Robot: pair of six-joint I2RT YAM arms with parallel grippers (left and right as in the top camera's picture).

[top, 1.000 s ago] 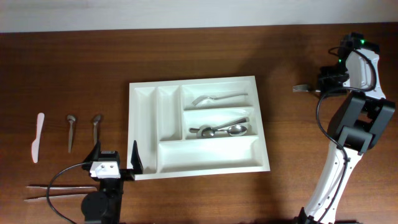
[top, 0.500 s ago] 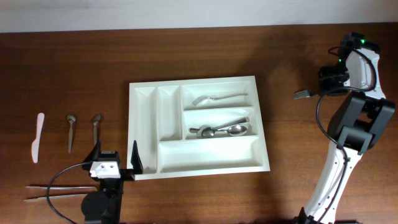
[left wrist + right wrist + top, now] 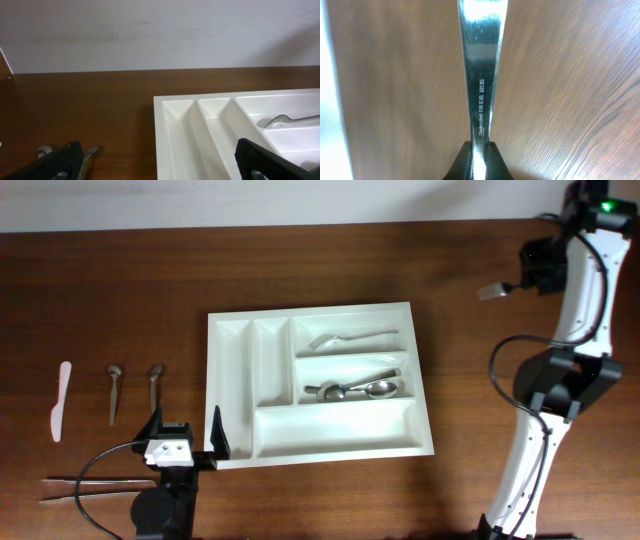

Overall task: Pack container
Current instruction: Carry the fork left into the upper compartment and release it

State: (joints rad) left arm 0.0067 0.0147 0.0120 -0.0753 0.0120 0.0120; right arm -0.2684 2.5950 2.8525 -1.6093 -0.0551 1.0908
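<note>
Container (image 3: 335, 430) at the middle of the wooden table (image 3: 460, 460): white plastic, rectangular, glossy, raised rim all round. Divided five ways, with two narrow slots along the nine o'clock side and three wide bays stacked toward three o'clock. Holds a single piece of cutlery (image 3: 350, 338) in the twelve o'clock bay and a cluster of spoons (image 3: 358, 389) in the middle bay, bowls overlapping. Off at two o'clock from the tray, up above the table: right gripper (image 3: 518, 283), pinched tight on the handle of a steel utensil (image 3: 494, 290), head too blurred to name. Down at seven o'clock, just off the tray's corner: left gripper (image 3: 186, 432), jaws spread wide. Out at nine o'clock, well apart from the tray: white plastic knife (image 3: 61, 401), pair of small spoons (image 3: 154, 385), tongs (image 3: 90, 488).
</note>
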